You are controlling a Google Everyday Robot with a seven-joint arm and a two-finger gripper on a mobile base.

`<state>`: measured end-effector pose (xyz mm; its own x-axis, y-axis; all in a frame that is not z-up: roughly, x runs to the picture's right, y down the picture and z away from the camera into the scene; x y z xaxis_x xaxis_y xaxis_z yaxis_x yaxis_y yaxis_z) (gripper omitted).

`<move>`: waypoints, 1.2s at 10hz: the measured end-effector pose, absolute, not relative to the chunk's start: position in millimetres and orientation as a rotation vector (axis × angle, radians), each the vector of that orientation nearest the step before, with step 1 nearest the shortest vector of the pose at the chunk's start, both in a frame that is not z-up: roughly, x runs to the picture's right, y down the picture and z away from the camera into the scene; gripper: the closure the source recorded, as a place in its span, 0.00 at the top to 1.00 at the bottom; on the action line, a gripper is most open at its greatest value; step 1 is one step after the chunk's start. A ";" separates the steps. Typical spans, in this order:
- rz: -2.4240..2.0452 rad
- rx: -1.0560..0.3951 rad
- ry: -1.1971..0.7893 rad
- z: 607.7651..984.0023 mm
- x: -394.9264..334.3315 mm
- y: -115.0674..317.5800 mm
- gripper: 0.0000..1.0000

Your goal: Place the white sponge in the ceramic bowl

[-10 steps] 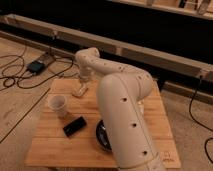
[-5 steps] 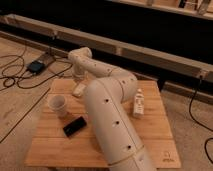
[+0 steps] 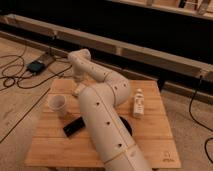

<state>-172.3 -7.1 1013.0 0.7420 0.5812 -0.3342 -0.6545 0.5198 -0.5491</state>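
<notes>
My arm rises from the bottom centre, bends at an elbow over the table and reaches back left. The gripper [image 3: 77, 90] hangs from the wrist over the far left part of the wooden table [image 3: 155, 135], close to its surface. A small pale shape at the gripper's tip may be the white sponge; I cannot tell it apart from the gripper. The black ceramic bowl [image 3: 128, 128] is mostly hidden behind my arm, with only a dark sliver showing to the arm's right.
A white cup [image 3: 57, 104] stands at the left of the table. A flat black rectangular object [image 3: 73, 126] lies in front of it. A white bottle [image 3: 138, 103] stands at the right. Cables and a dark box [image 3: 36, 66] lie on the floor to the left.
The arm's thick link has swung left across the table, uncovering the white bottle and hiding most of the bowl. The gripper has stayed over the far left part of the table.
</notes>
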 end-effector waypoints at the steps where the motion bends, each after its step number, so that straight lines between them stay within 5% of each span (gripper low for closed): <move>1: 0.738 -0.704 0.115 1017.6 -172.2 -6.5 0.80; 3: 0.726 -0.701 0.119 1023.7 -172.9 -4.6 0.80; 5: 0.713 -0.697 0.121 1027.8 -174.0 -4.0 0.70; 12: 0.721 -0.734 0.096 999.7 -140.4 -16.1 0.02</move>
